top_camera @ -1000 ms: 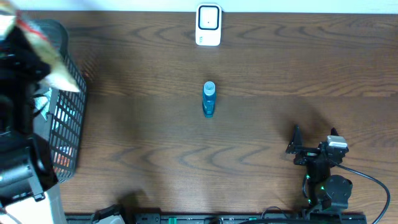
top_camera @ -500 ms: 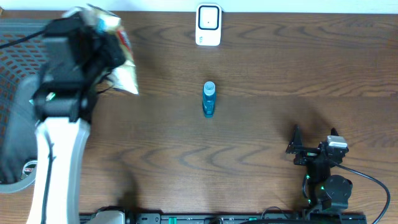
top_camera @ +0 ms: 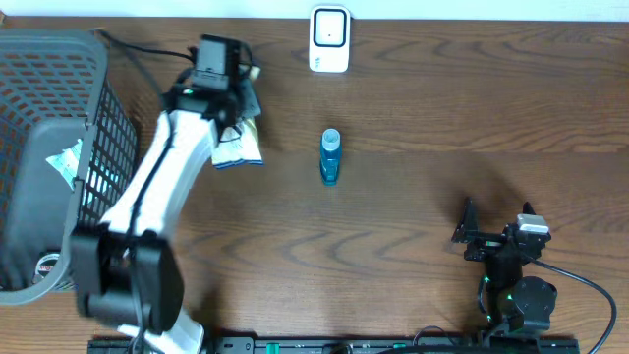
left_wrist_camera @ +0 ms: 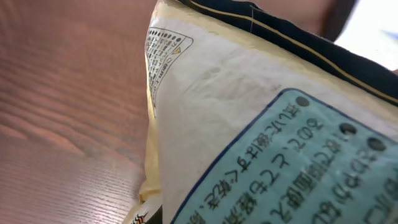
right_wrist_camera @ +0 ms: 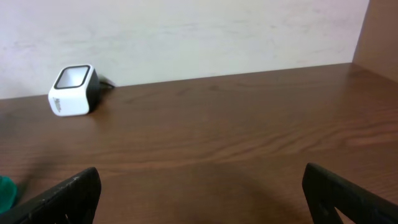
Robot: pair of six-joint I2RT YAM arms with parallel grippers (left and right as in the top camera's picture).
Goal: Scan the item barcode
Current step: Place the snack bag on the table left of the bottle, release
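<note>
Packet (top_camera: 238, 149) has left the basket (top_camera: 59, 59), pinched in the left gripper (top_camera: 228, 110), and now hangs over the table (top_camera: 442, 98) toward its far-left corner (scanner (top_camera: 329, 39) waits at the far edge), so scanning looks close. Right gripper (top_camera: 496, 218) idles front-right, jaws wide.

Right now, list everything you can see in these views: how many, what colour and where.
table: one, dark brown wood, under everything
basket: one, grey slotted plastic, left edge
basket contents: at least one pale packet, rest unclear through the slots
packet: one, cream with teal label, between basket and bottle
bottle: one, blue, table centre
scanner: one, white, far edge, centre
left end effector: one, black on a white arm, shut on the packet
right end effector: one, black, open and empty, near right corner
</note>
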